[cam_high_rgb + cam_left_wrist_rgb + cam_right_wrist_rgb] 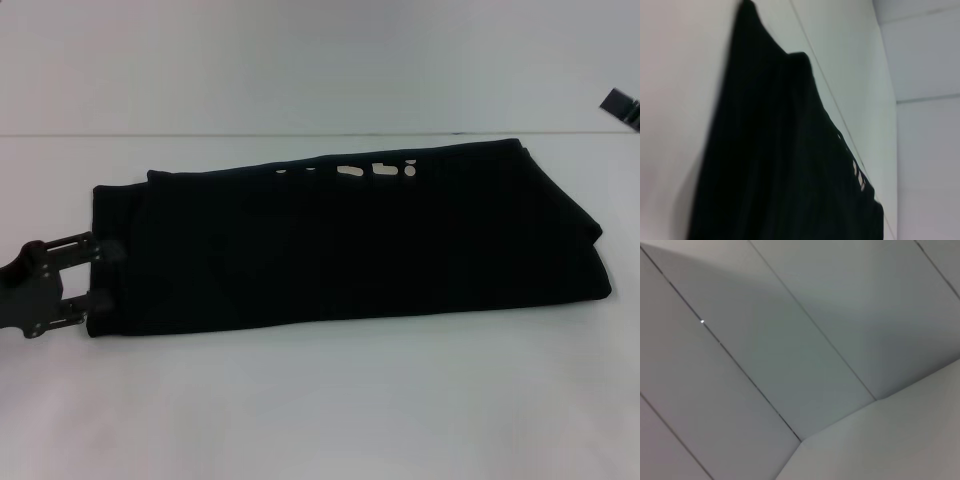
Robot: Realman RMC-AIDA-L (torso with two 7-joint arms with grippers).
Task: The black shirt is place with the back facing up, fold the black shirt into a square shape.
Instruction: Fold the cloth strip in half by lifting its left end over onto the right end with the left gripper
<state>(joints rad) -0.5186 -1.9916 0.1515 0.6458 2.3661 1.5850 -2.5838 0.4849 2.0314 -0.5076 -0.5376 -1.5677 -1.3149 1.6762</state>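
The black shirt [340, 240] lies on the white table as a long folded band running left to right. Bits of pale lettering [350, 170] show along its far edge. My left gripper [98, 275] is at the band's left end, low over the table. It is open, with one finger at the middle and one towards the near corner of that end. In the left wrist view the black shirt [785, 160] fills the middle, seen lengthwise. Only a small dark part of my right gripper [620, 104] shows at the head view's far right edge, away from the shirt.
The white table [320, 400] stretches in front of the shirt and around it. A pale wall [300, 60] rises behind its far edge. The right wrist view holds only wall panels [790, 340] and a table corner.
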